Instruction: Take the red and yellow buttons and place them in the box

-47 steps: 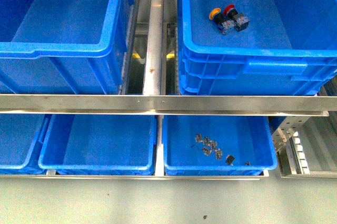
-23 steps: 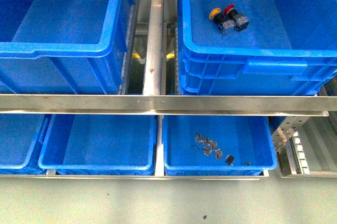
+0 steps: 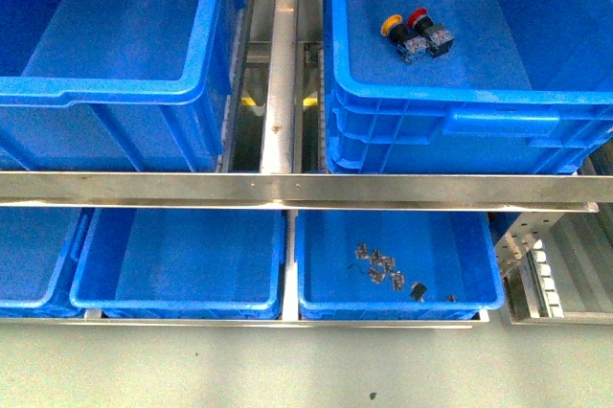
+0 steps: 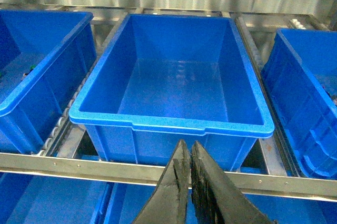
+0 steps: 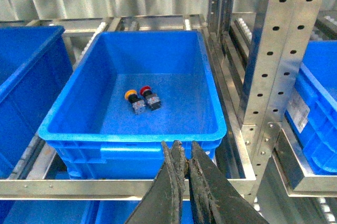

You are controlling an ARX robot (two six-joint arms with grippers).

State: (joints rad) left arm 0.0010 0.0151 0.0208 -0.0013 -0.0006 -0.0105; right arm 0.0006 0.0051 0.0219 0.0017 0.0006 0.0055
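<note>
Lying together, one red button (image 3: 418, 17), one yellow button (image 3: 391, 24), one box (image 3: 460, 97)

open box (image 3: 575, 102) top, steel rail (image 3: 287, 188) below

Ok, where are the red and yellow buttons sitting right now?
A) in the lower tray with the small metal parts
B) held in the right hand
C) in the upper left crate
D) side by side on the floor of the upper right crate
D: the front view shows the red button and yellow button lying side by side on the floor of the upper right crate; the right wrist view shows the same.
</note>
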